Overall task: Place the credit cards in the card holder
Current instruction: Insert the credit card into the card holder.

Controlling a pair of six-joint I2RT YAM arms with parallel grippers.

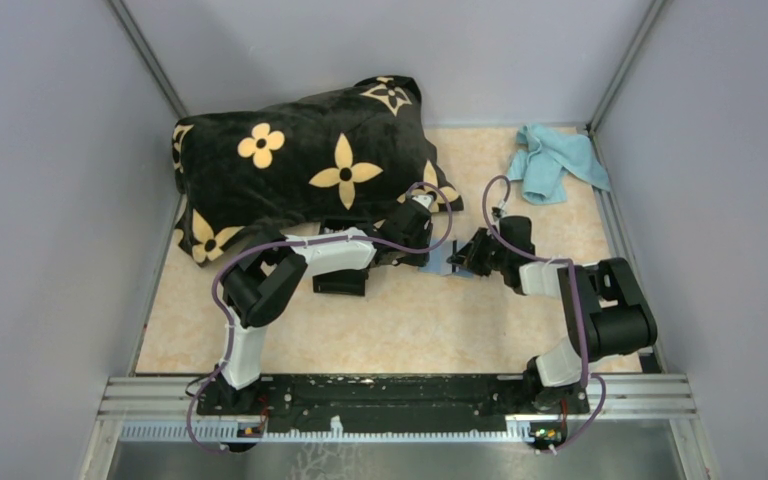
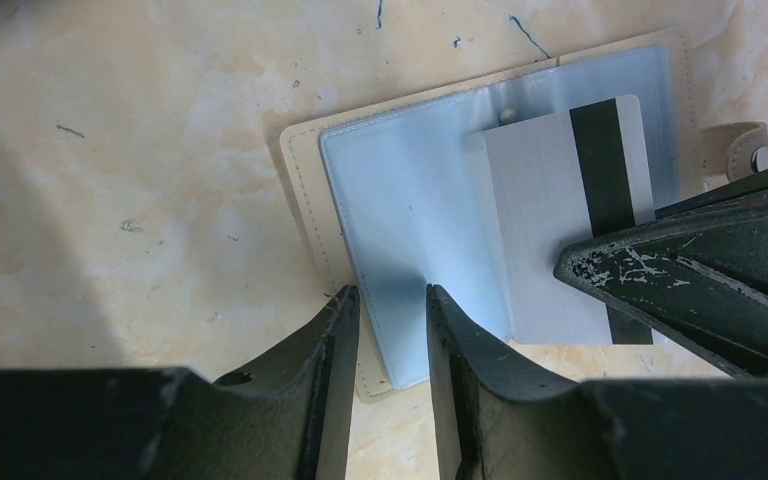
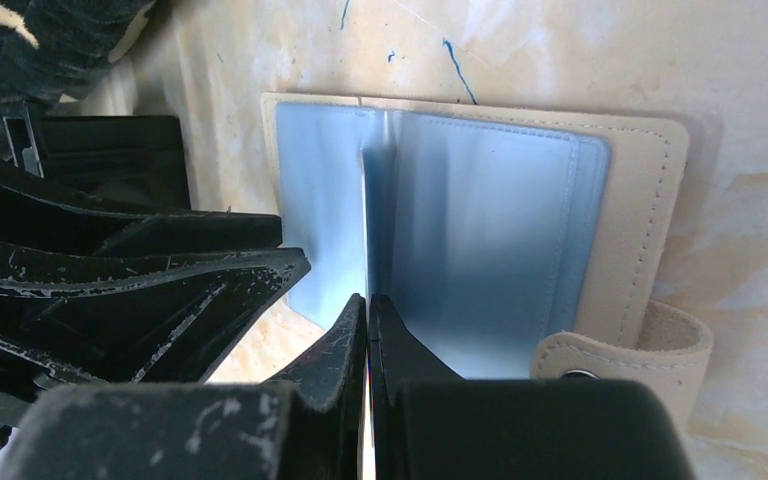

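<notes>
An open beige wallet (image 2: 305,190) with pale blue clear sleeves (image 3: 480,230) lies flat on the table. My right gripper (image 3: 368,300) is shut on the grey card with a dark stripe (image 2: 550,220). It holds the card on edge (image 3: 365,220) over the sleeves' fold. My left gripper (image 2: 390,295) is open, and its fingers straddle the near edge of a sleeve. In the top view both grippers (image 1: 422,255) (image 1: 460,260) meet over the wallet (image 1: 440,264). The black card holder case (image 3: 110,155) lies just left of the wallet (image 1: 340,283). No pale beige card shows.
The big black pillow with yellow flowers (image 1: 300,160) fills the back left, close behind the left gripper. A light blue cloth (image 1: 558,160) lies at the back right. Grey walls close in the table on three sides.
</notes>
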